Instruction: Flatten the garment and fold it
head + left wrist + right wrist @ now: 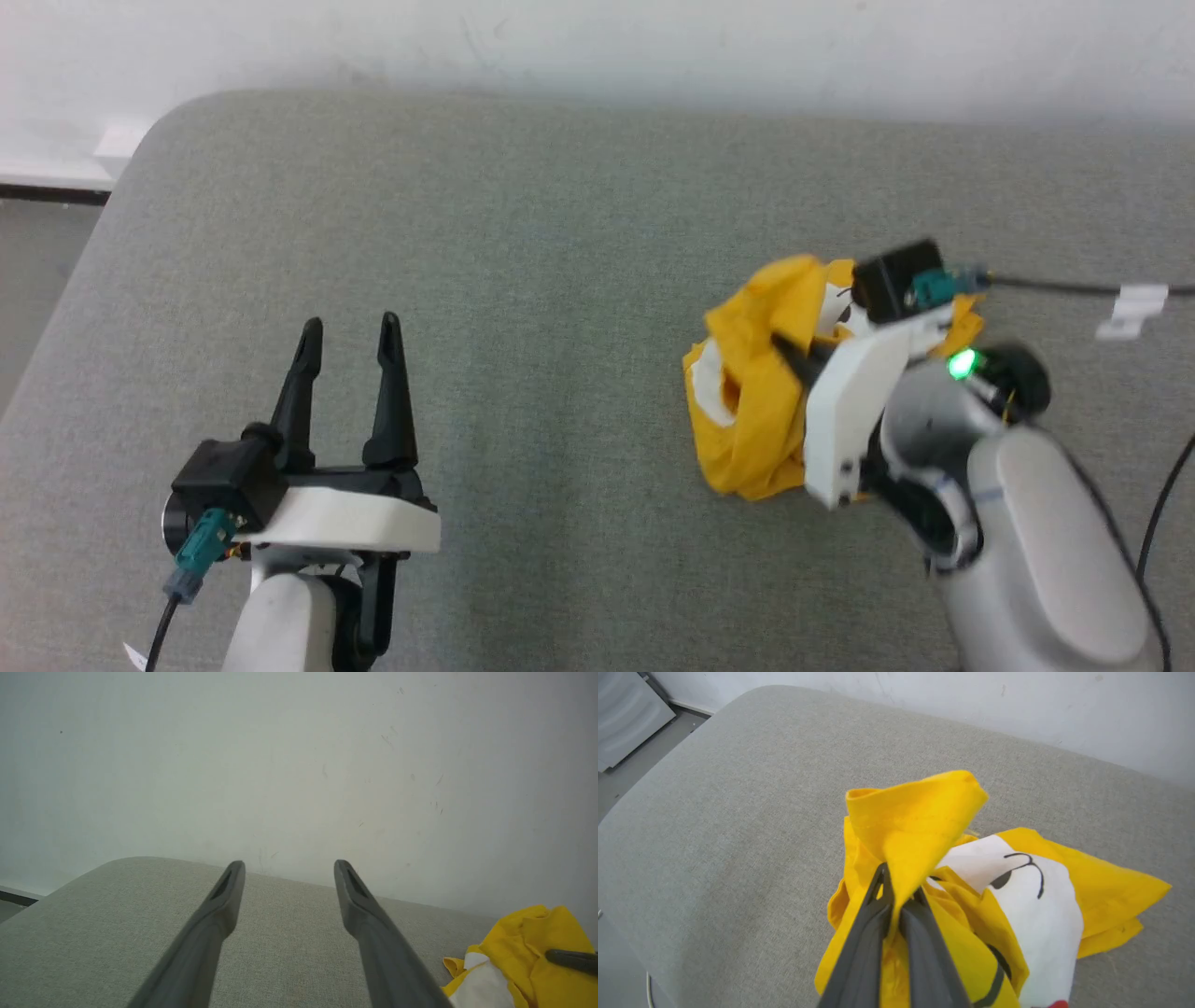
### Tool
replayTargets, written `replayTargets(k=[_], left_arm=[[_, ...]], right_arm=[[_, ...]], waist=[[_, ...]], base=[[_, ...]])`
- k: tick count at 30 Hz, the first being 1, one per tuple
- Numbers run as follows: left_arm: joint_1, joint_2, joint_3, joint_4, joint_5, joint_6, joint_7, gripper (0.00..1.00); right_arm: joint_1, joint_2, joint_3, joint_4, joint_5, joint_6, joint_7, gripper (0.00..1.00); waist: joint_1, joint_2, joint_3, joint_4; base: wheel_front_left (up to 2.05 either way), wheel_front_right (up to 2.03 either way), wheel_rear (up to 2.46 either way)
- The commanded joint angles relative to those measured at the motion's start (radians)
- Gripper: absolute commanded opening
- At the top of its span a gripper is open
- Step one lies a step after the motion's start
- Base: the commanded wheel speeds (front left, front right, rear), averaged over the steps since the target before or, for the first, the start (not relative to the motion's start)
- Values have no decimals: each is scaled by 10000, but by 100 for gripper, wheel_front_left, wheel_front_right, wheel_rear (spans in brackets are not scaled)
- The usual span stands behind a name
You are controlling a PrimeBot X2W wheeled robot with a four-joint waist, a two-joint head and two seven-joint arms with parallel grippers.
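The left arm rises from the near left edge of the head view. Its left gripper point(351, 322) points straight ahead over the grey padded surface point(560, 205) toward the white wall point(299, 765). Its two dark fingers are spread wide with nothing between them. They are held well above the padding. The right arm comes in from the lower right as a pale forearm with a green light point(962, 364) at the wrist. It bends so that the right gripper point(900, 884) angles leftward and down into the garment point(747, 411). The fingers there are pressed almost together on a fold of yellow cloth, which stands up between them and peaks above the tips in the right wrist view. The garment is a crumpled mustard-yellow heap on the right half of the surface, well apart from the left gripper (the left wrist view catches it at its lower right corner, with one dark finger of the other gripper lying across it). A white patch point(1041, 905) with curved black lines faces up beside the clamped fold, with a black stripe point(994, 975) below it. A black cable point(1055, 285) carrying a white tag point(1134, 308) runs off to the right behind the wrist.
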Motion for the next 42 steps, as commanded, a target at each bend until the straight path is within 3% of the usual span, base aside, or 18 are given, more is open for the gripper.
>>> replayTargets(k=[1,6,10,11,12,17,22,28,32,36,42], left_arm=[[150,-42,67,69,94,7,-47,100],[341,-42,181,114,209,-52,-47,100],[448,-43,283,139,305,-144,-47,100],[456,-43,311,141,320,-158,-47,100],[459,-43,316,139,326,-175,-47,100],[522,-43,274,188,330,-238,-47,100],[627,-43,206,274,312,-300,-47,100],[584,-43,-239,490,198,-462,-47,100],[364,-43,-1222,994,-173,-565,-47,100],[-147,-43,-2823,1966,-722,-681,216,100],[-889,-43,-5013,3156,-1888,-538,2362,100]], right_arm=[[815,16,158,-470,414,-9,51,0],[2854,-149,84,-1872,1030,-9,1044,0],[4949,-171,-682,-2942,963,-9,2258,0],[5329,-136,-918,-3133,898,-9,2356,43],[5639,-100,-1173,-3282,776,-9,2336,100],[6429,6,-2220,-3509,616,-9,1313,100],[6027,13,-3004,-3493,503,-9,-1478,100],[5397,14,-3063,-3184,-284,-9,-4340,100],[5181,15,-2834,-2945,-478,-9,-5589,100],[5049,15,-2633,-2646,-426,-9,-6048,100],[4832,16,-2433,-2318,-335,-9,-6180,100]], waist=[[-1,-1,-387,-311],[-1,-1,-738,-558],[-1,-1,-894,-816],[-1,-1,-908,-873],[-1,-1,-910,-913],[-1,-1,-940,-1045],[-1,-1,-1010,-1032],[-1,-1,-1067,-953],[-1,-1,-959,-1075],[-1,-1,-744,-1346],[-1,-1,-456,-1841]], base=[[0,0,0],[0,0,0],[0,0,0],[0,0,0],[0,0,0],[0,0,0],[0,0,0],[0,0,0],[0,0,0],[0,0,0],[0,0,0]])
